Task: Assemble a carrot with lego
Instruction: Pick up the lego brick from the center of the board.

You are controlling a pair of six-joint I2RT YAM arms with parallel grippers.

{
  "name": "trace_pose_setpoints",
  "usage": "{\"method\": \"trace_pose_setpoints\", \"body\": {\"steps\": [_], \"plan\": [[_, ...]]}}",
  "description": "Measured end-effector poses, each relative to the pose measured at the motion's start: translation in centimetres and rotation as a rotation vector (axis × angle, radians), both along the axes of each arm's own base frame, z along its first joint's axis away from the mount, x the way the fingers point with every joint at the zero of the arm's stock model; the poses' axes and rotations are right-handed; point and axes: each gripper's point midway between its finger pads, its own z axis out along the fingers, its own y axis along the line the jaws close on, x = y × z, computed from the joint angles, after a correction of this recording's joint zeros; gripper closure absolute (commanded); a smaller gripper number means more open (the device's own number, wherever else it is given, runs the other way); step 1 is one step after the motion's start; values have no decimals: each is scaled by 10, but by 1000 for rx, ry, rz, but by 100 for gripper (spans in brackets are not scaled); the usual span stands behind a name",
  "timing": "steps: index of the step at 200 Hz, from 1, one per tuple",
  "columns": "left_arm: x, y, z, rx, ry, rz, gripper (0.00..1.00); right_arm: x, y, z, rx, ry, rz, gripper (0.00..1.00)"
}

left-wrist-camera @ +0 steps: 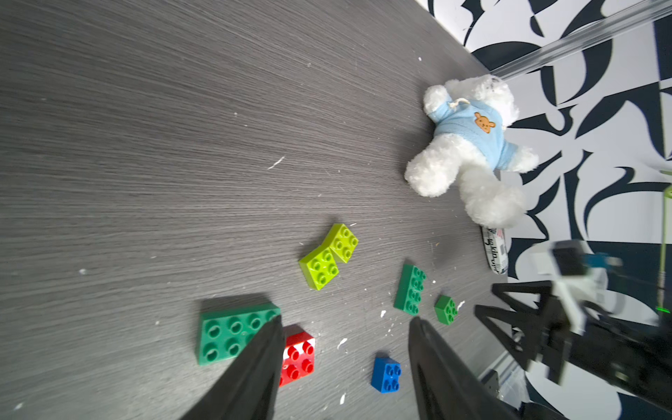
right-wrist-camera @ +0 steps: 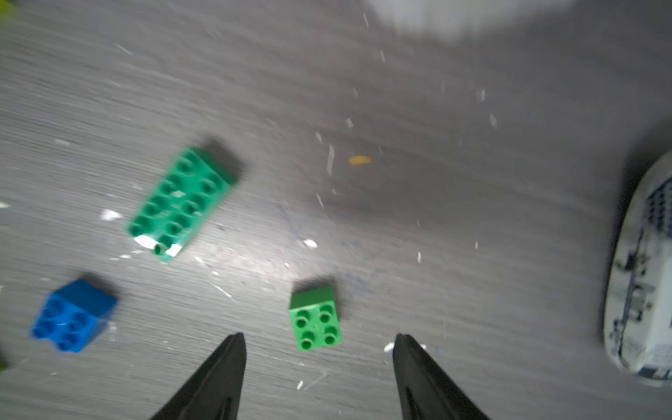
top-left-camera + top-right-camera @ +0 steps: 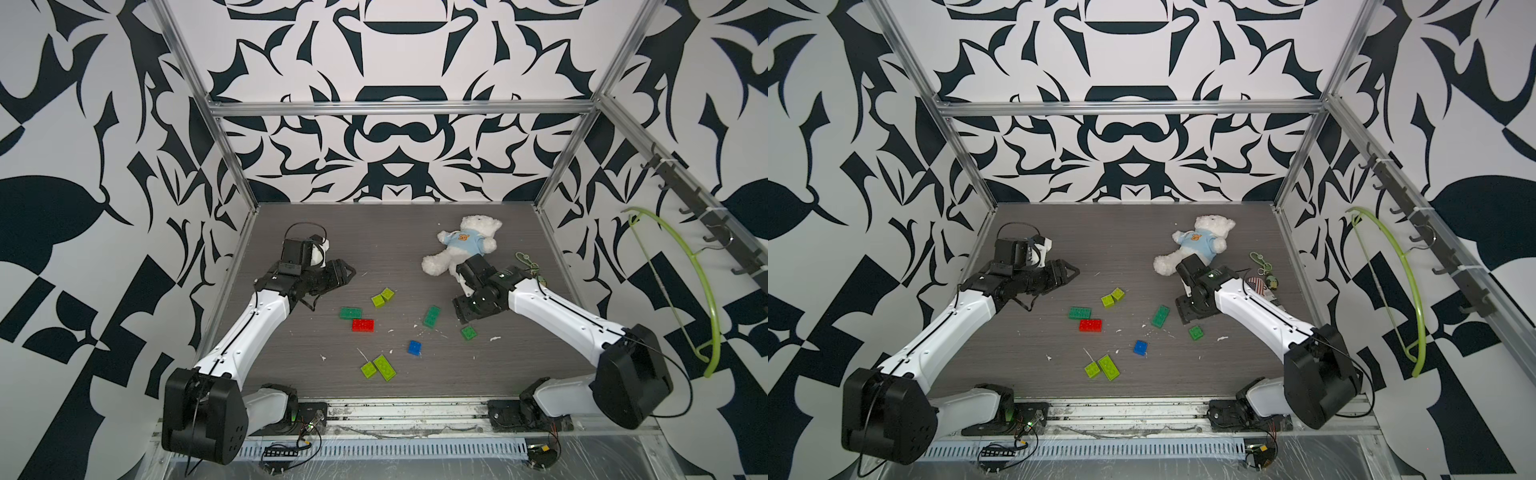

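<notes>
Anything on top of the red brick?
No: in both top views the red brick lies studs up, nothing on it. In the left wrist view a finger of the left pincer covers one end. Its underside is hidden.

Robotics lab test cell, not a home. Enclosed by aluminium framing (image 3: 399,109) and walls (image 3: 399,50) printed in a bold black-and-white pattern. Grey wood-grain tabletop (image 3: 374,232) mid-frame. Two white robot arms (image 3: 249,328) bolted to a metal rail (image 3: 407,409) along the lower edge, with slotted cable duct (image 3: 374,449) and bare wiring (image 3: 286,451) beneath.
</notes>
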Motion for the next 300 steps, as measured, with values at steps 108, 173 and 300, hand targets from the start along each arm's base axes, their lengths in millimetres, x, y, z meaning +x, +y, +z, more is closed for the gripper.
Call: {"method": "trace_pose_setpoints", "body": {"steps": [108,173,300], "plan": [[-1,-15,14,-74,-21,-30,39,-17,-2,-42,-44,203,-52,37],[0,-17,17,-90,-26,-34,39,-24,-1,-58,-68,296,-32,47],[-1,-18,18,-96,-27,-40,39,-20,5,-58,-57,311,-3,56]]}}
